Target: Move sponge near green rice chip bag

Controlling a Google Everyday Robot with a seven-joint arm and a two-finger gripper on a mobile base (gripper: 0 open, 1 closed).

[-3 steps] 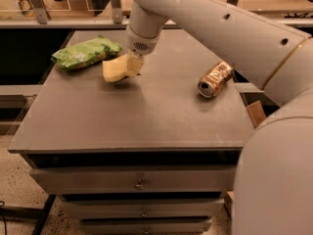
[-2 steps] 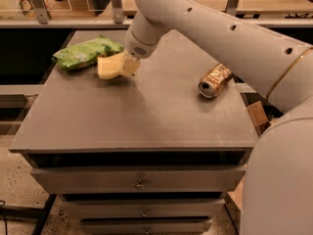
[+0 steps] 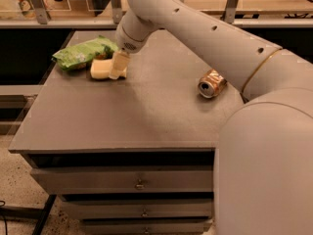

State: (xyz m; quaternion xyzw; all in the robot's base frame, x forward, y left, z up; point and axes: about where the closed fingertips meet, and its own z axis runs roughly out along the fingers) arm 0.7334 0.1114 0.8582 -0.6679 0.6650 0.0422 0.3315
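Note:
The pale-yellow sponge (image 3: 101, 69) is lying on the grey table (image 3: 127, 116) at its back left, just in front of the light-green rice chip bag (image 3: 84, 52) and touching or almost touching it. My gripper (image 3: 116, 71) reaches down from the white arm and is open at the sponge's right end. One pale finger (image 3: 119, 64) shows in front of the sponge; the other is hidden behind it.
A gold drink can (image 3: 211, 83) lies on its side at the table's right. My large white arm (image 3: 220, 38) spans the right half of the view. Drawers (image 3: 139, 182) sit below the table's front edge. A railing runs behind the table.
My gripper has carried the sponge left, from beside the bag's right end to just in front of the bag. The bag and the can have not moved.

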